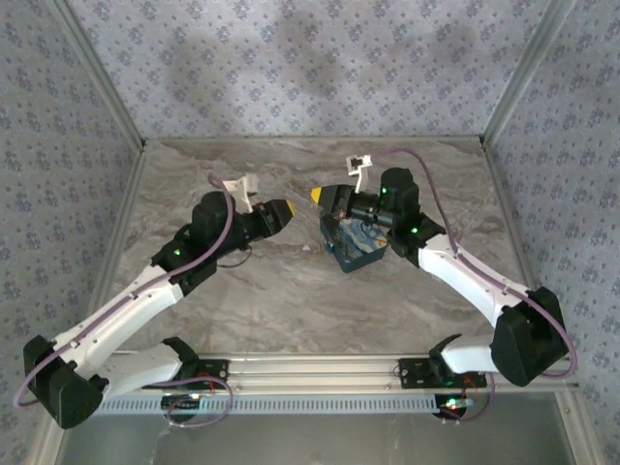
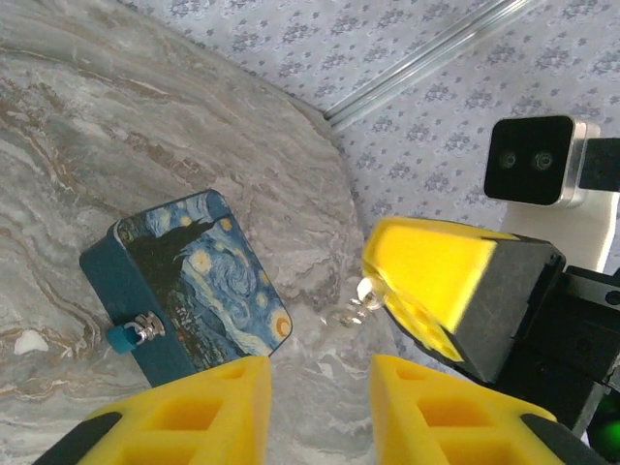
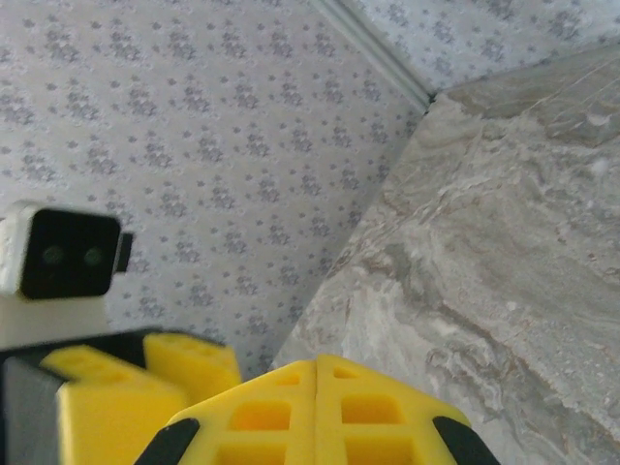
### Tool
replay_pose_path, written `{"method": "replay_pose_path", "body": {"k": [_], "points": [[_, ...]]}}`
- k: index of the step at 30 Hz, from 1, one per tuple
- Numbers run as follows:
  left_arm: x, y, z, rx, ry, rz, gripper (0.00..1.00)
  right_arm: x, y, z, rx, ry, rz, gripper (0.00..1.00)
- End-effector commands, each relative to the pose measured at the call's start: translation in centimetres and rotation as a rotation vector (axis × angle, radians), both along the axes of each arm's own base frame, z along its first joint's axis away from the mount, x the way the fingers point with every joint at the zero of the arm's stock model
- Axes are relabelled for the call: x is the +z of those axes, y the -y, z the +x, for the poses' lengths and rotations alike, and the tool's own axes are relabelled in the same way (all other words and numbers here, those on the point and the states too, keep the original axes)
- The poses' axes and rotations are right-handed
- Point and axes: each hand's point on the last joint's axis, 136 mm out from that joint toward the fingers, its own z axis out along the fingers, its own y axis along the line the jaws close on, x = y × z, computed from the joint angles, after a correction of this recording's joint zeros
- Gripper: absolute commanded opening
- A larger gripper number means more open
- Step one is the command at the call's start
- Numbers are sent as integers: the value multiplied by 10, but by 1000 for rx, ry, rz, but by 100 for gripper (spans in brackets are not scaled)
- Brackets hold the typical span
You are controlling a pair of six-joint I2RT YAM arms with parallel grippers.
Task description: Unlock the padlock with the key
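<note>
Looking in from the near edge, I see both arms come off their bases and lean inward over the worktop (image 1: 291,310), elbows bent out to the sides, wrists turned toward each other.

Partway in, under the right wrist, the box (image 2: 199,281) lies flat on the marble, painted lid up. A little teal-and-silver piece hangs on its side wall. I take it for the padlock (image 2: 136,332), though it is too small to be sure. It faces the left arm's side, which I judge leaves it open to a reach from there.

A little farther on, the two claws sit nose to nose, near but apart. The left claw (image 2: 315,412) has its fingers spread with nothing between them and hovers above the worktop, pointing right. To my eye it is parked ready to take or steady something. The right claw (image 1: 319,196) faces it with fingers pressed flat together. A small shiny bit of metal pokes out of its tip: the key (image 2: 360,298), I judge, pinched so that its working end is left free. Key and padlock are apart, so the lock is not yet entered.

Behind it all stands the patterned wall (image 1: 310,68).
</note>
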Motion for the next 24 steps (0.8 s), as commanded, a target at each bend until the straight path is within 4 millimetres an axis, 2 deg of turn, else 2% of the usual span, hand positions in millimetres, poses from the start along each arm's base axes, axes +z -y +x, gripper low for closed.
{"method": "replay_pose_path", "body": {"k": [1,6,12,18,24], "points": [[31,10,-12,-154,84,-48,34,17,-3,-23,167,8,11,0],[45,22,-23,-325,129,-78,53,27,4,-32,281,-31,36,0],[47,39,-36,-491,152,-94,57,36,0,-44,391,-53,55,0],[46,48,-40,-544,150,-111,46,35,-4,-45,417,-82,54,0],[48,57,-42,-573,158,-110,30,38,-9,-50,445,-81,59,0]]}}
